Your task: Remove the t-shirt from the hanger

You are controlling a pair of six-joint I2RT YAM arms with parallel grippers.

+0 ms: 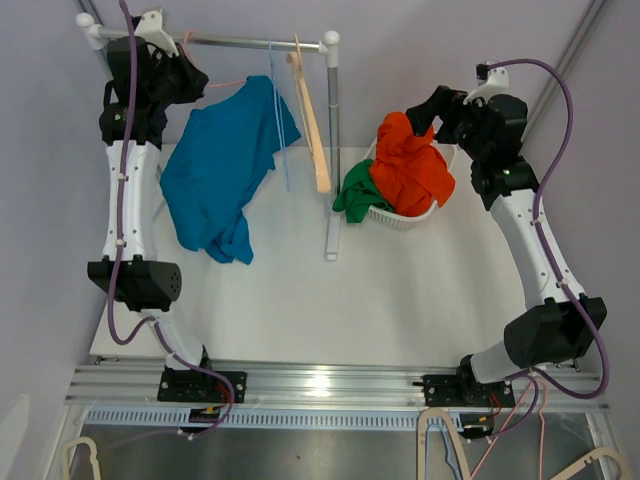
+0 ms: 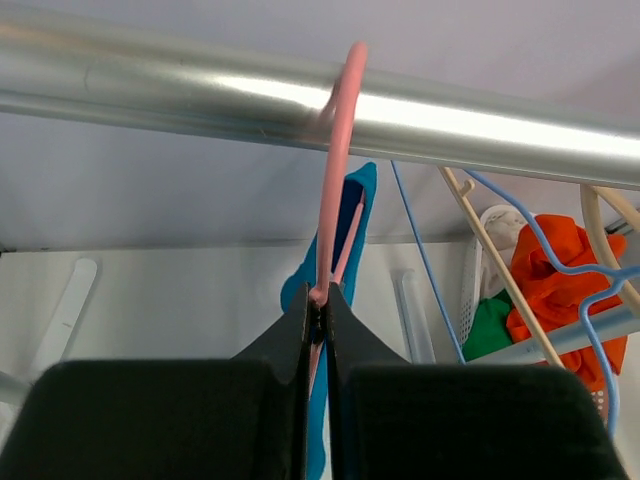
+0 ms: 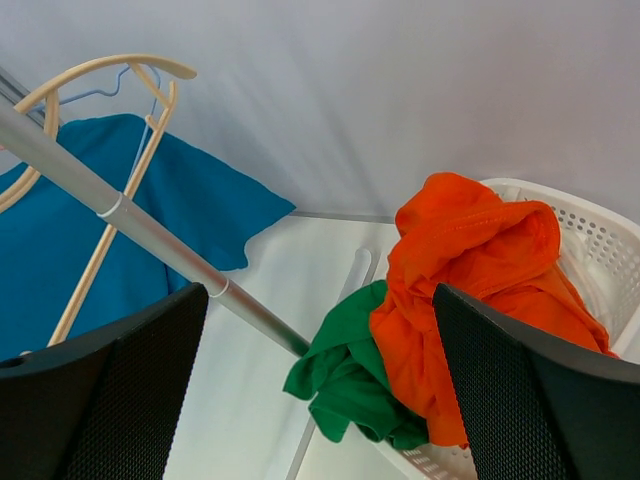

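Teal t-shirt point(image 1: 222, 175) just beyond left tool point(image 2: 318, 298)

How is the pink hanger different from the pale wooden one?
The pink hanger is thin; the wooden hanger is thicker and cream-coloured. The pink hanger carries the blue shirt; the wooden hanger is bare. The left tool pinches the pink hanger; no tool holds the wooden hanger. Both hang from the rail.

Bright even light, soft shadows, glare streak on the rail point(image 2: 430, 118), jaws blurred in wrist views
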